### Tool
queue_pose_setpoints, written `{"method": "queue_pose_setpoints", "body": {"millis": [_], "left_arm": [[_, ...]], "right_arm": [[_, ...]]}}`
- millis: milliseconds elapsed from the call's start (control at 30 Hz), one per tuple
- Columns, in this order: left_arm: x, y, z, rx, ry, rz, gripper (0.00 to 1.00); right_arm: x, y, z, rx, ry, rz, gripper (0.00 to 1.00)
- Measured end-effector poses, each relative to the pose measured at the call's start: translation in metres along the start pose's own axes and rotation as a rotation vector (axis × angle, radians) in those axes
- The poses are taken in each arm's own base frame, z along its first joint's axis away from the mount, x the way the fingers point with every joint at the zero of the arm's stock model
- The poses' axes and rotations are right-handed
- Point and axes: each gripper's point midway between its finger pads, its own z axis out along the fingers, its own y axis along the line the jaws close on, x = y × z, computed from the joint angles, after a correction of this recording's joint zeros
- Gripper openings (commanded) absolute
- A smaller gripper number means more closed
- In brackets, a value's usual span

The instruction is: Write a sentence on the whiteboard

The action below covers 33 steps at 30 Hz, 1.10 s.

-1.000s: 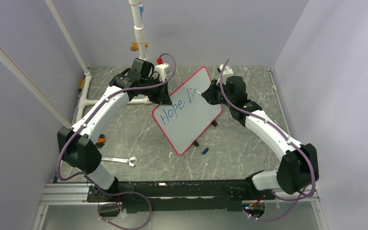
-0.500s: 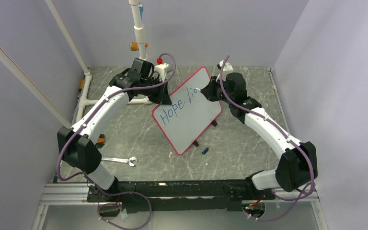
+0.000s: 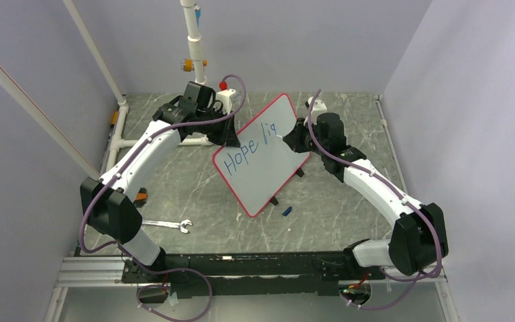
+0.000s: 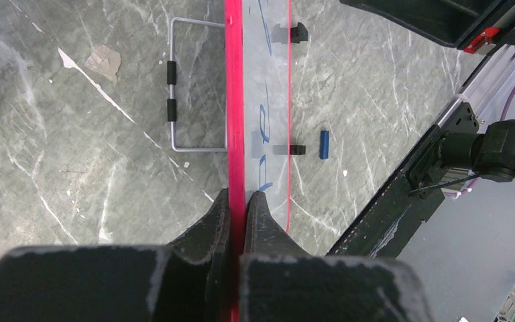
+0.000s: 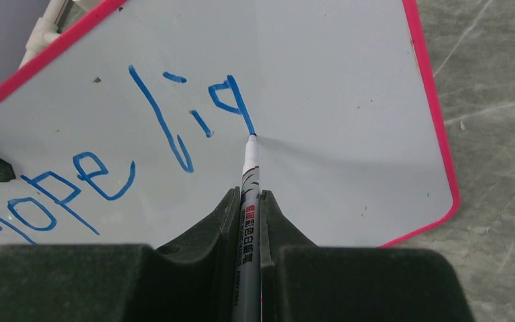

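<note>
The whiteboard (image 3: 263, 161), white with a red border, stands tilted on the table. My left gripper (image 3: 228, 137) is shut on its left edge; the left wrist view shows the red edge (image 4: 235, 121) edge-on between my jaws (image 4: 240, 201). The sentence (image 5: 107, 154) in blue reads "Hope lig", the g partly drawn. My right gripper (image 5: 249, 201) is shut on a grey marker (image 5: 249, 215). The marker's tip (image 5: 251, 137) touches the board at the bottom of the g's downstroke. The right gripper (image 3: 290, 137) is at the board's upper right part.
A blue marker cap (image 3: 286, 211) lies on the table below the board, also in the left wrist view (image 4: 323, 143). A wrench (image 3: 167, 225) lies near the left arm. A wire stand (image 4: 181, 84) sits behind the board. A white post (image 3: 194, 47) stands at the back.
The right gripper came down a little, drawing the g after "li". The left gripper and board have not moved.
</note>
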Motion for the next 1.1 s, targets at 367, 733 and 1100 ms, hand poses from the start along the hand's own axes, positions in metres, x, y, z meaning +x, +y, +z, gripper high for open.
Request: {"method": "queue_pose_setpoints", "body": {"millis": [367, 733, 1100], "left_arm": [[0.0, 0.0, 0.0, 0.001, 0.0, 0.001, 0.0], [0.0, 0.0, 0.0, 0.001, -0.001, 0.001, 0.0], [-0.002, -0.001, 0.001, 0.005, -0.006, 0.006, 0.0]], "right_arm": [[0.01, -0.001, -0.003, 0.001, 0.02, 0.013, 0.0], [0.008, 0.007, -0.005, -0.031, 0.034, 0.032, 0.0], [-0.021, 0.023, -0.014, -0.071, -0.02, 0.023, 0.0]]}}
